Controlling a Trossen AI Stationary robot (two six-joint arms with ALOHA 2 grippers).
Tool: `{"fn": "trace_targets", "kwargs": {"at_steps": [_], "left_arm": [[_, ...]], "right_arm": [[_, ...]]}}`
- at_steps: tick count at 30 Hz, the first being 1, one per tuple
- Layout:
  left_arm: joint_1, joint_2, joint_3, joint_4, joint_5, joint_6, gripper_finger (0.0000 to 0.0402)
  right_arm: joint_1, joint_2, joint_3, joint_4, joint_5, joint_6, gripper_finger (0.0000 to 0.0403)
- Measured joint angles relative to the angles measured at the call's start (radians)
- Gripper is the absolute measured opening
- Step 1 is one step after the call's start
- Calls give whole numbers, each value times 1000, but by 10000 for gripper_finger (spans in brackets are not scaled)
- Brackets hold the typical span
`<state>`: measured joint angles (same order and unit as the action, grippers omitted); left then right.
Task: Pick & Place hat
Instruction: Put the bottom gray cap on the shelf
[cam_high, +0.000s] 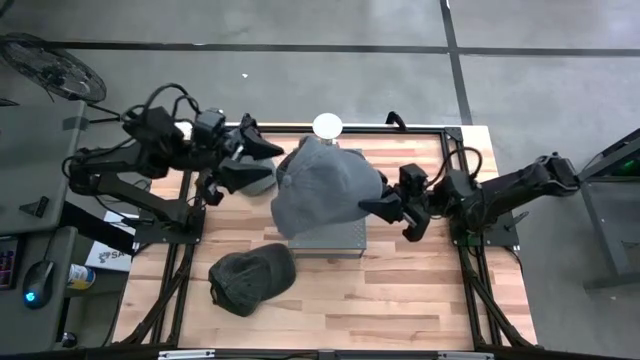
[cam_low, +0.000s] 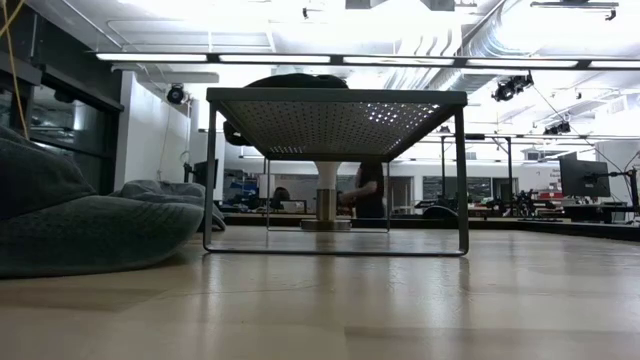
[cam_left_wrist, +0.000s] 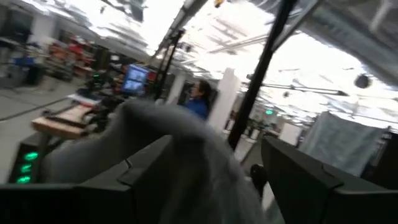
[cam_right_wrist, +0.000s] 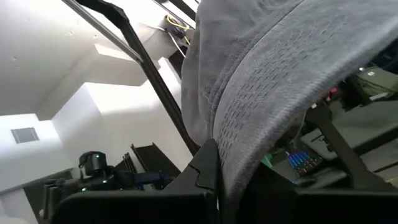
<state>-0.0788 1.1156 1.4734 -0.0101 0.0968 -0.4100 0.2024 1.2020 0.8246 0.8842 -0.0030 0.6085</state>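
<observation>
Above the metal rack (cam_high: 345, 243), the grey cap (cam_high: 322, 185) hangs between both arms. Right gripper (cam_high: 381, 207) pinches its edge; left gripper (cam_high: 262, 162) is open on the other side. Soft, light and floppy, I think.

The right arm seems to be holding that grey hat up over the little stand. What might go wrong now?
The grey hat hangs from the right tool only; a pull might tug it from that one grip. Released early, it may slide off the metal stand toward the dark hat.
</observation>
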Motion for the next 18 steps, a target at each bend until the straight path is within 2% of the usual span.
{"fn": "trace_targets", "kwargs": {"at_steps": [5, 10, 18], "left_arm": [[0, -68, 0, -90, -83, 21, 247], [0, -125, 0, -162, -131, 40, 247], [0, -150, 0, -259, -193, 39, 247]], "right_arm": [[1, -99, 0, -197, 41, -4, 3], [1, -182, 0, -438, 72, 58, 3], [2, -186, -1, -584, 91, 172, 3]]}}
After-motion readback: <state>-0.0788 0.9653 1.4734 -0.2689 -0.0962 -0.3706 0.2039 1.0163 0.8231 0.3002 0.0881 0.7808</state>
